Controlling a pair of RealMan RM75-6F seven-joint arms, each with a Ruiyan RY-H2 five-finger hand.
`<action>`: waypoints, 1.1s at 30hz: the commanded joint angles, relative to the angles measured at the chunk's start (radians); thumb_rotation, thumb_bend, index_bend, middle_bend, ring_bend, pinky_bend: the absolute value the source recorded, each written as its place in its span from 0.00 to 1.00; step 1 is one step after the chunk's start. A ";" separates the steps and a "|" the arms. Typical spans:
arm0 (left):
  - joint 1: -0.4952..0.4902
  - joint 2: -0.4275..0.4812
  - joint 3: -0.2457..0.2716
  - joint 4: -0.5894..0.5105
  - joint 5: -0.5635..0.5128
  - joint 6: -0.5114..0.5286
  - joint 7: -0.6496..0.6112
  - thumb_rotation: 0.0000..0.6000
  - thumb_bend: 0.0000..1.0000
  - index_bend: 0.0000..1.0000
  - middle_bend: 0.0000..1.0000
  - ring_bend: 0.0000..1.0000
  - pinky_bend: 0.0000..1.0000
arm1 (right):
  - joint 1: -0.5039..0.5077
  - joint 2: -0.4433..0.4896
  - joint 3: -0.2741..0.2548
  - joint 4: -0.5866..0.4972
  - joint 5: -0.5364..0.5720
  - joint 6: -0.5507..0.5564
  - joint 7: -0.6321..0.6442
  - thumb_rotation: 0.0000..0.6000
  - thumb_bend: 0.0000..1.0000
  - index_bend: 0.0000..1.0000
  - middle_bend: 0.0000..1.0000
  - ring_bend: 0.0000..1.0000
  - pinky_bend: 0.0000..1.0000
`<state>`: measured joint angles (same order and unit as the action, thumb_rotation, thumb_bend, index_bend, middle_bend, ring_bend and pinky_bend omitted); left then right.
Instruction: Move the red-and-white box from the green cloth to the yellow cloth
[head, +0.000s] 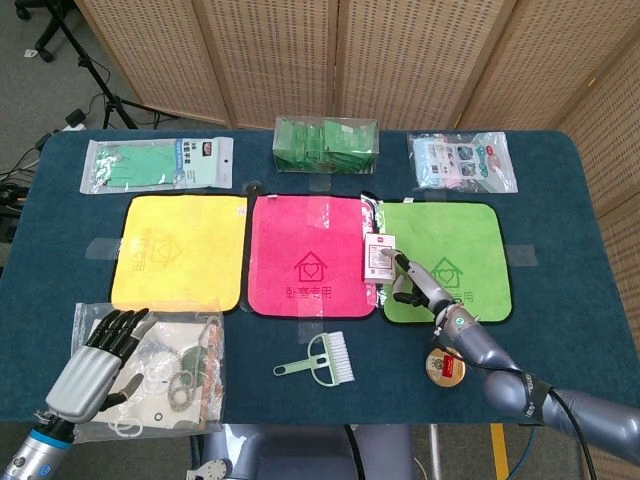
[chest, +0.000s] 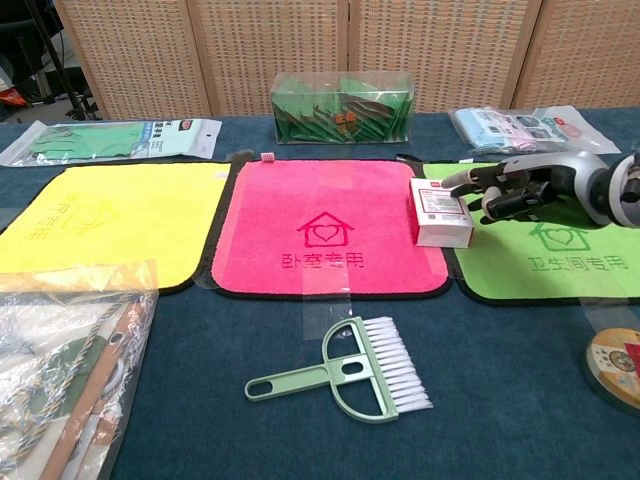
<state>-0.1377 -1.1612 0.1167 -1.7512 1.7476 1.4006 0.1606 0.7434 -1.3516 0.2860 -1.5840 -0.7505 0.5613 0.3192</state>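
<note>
The red-and-white box (head: 379, 257) (chest: 440, 212) is over the seam between the pink cloth (head: 310, 255) (chest: 325, 225) and the green cloth (head: 460, 240) (chest: 560, 250). My right hand (head: 418, 283) (chest: 510, 188) grips the box from its right side, fingers stretched along its edge. The yellow cloth (head: 180, 250) (chest: 120, 215) lies bare at the left, beyond the pink one. My left hand (head: 100, 360) hovers over a plastic bag at the near left, fingers apart and holding nothing; the chest view does not show it.
A green hand brush (head: 320, 362) (chest: 360, 370) lies in front of the pink cloth. A round tin (head: 444, 366) (chest: 618, 365) sits near right. A bag of cords (head: 170, 370) (chest: 60, 360) is near left. Packets line the back: gloves (head: 160, 163), green sachets (head: 327, 142), blue pack (head: 462, 160).
</note>
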 joint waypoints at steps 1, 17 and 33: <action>0.000 0.000 0.001 0.000 0.001 0.000 -0.001 1.00 0.34 0.00 0.00 0.00 0.00 | 0.009 -0.005 -0.004 -0.014 0.009 0.006 -0.009 1.00 1.00 0.06 0.00 0.00 0.00; -0.005 0.002 -0.010 0.007 -0.021 -0.004 -0.016 1.00 0.35 0.00 0.00 0.00 0.00 | 0.106 -0.095 -0.035 -0.064 0.103 0.056 -0.108 1.00 1.00 0.06 0.00 0.00 0.00; -0.007 0.004 -0.009 0.009 -0.023 -0.003 -0.023 1.00 0.35 0.00 0.00 0.00 0.00 | 0.188 -0.164 -0.049 -0.126 0.225 0.129 -0.197 1.00 1.00 0.06 0.00 0.00 0.00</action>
<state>-0.1445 -1.1567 0.1073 -1.7428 1.7248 1.3972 0.1381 0.9298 -1.5146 0.2371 -1.7086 -0.5268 0.6890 0.1237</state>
